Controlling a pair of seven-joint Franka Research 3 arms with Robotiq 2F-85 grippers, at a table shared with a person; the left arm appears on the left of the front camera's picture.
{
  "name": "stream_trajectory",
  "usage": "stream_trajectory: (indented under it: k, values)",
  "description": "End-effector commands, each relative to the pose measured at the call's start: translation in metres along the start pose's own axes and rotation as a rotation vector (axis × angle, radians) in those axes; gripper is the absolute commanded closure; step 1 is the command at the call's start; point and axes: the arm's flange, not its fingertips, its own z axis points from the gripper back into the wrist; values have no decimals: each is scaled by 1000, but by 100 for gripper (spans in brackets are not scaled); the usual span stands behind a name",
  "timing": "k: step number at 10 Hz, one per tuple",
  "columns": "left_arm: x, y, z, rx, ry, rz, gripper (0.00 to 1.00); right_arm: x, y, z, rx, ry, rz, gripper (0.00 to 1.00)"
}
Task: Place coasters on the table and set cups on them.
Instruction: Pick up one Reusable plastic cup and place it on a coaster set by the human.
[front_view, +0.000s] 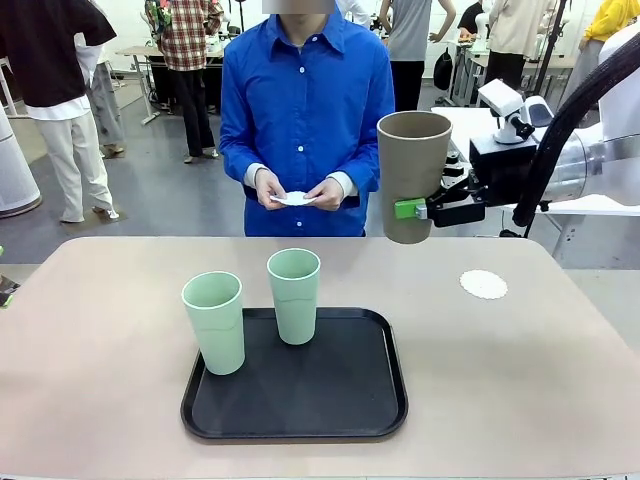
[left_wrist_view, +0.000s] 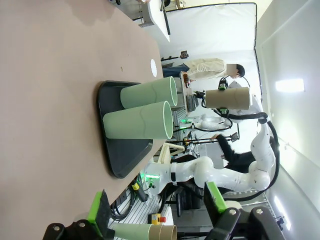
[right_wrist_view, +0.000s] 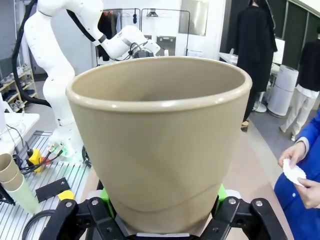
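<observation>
Holding brown cup (front_view: 413, 160) upright in clenched right pincer (front_view: 410, 212), high above and left of lone coaster (front_view: 483, 284) on counter (front_view: 540, 360); left pincer (left_wrist_view: 157, 205) released, well apart from that coaster.

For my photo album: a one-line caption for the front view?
Right gripper holds a brown cup in the air; one white coaster lies on the table.

Robotics lab in an open hall. White left arm (right_wrist_view: 55, 75) mounted beside the table (front_view: 560, 380). Loose cables (right_wrist_view: 25, 160) and an emergency-stop box (left_wrist_view: 161, 218) sit on the rig frame. Grey floor (front_view: 160, 190); people (front_view: 60, 100) stand among work tables behind.
</observation>
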Motion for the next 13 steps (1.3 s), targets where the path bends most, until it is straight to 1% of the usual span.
stream_trajectory:
  k: [1,4,5,6,7,11,13]
  values:
    - [-1,-1,1,-11,-8,-6,0,1,2,-2,15,0,4,100]
    - [-1,-1,1,-11,-8,-6,0,1,2,-2,15,0,4,100]
    - [-1,-1,1,-11,-8,-6,0,0,1,-3,8,5,2,19]
    - [-1,-1,1,-11,-8,-6,0,-10,-25,13,-42,-36,-49,19]
    - [-1,-1,1,-11,-8,-6,0,-20,-45,32,-87,-47,-83,19]
    - [-1,-1,1,-11,-8,-6,0,-70,-107,124,-233,-89,-158,19]
    - [-1,-1,1,-11,-8,-6,0,-93,-130,163,-303,-97,-175,19]
